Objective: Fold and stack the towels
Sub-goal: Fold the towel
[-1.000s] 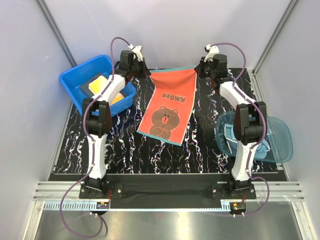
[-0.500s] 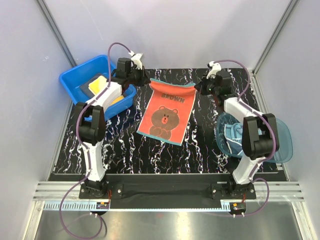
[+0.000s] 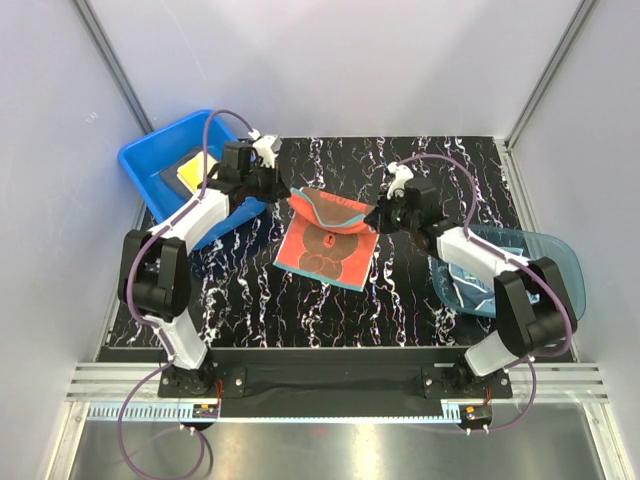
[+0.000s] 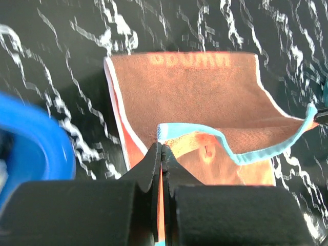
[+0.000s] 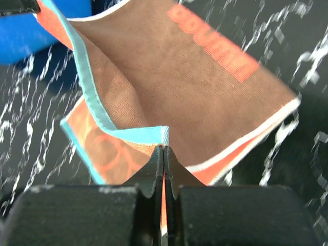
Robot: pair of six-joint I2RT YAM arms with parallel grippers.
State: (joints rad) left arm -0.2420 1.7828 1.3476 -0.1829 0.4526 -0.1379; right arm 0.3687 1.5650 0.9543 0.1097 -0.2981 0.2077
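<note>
The brown towel (image 3: 328, 232) with the bear print and teal trim lies mid-table, its far edge lifted and curled toward the near end. My left gripper (image 3: 292, 192) is shut on that edge's left corner and my right gripper (image 3: 377, 219) is shut on its right corner. In the left wrist view the left gripper (image 4: 162, 148) pinches the teal-edged corner over the brown towel (image 4: 205, 92). In the right wrist view the right gripper (image 5: 164, 149) pinches the other corner of the brown towel (image 5: 195, 87). A yellow towel (image 3: 194, 167) sits in the blue tub and a light blue towel (image 3: 470, 270) lies in the teal bowl.
The blue plastic tub (image 3: 160, 150) stands at the back left, just beside the left arm. The translucent teal bowl (image 3: 555, 285) sits at the right edge under the right arm. The black marbled table (image 3: 240, 290) ends at a metal rail near the arm bases.
Both grippers have carried the towel's far edge from the back of the table toward the near side, so the raised half now curls over the bear print.
</note>
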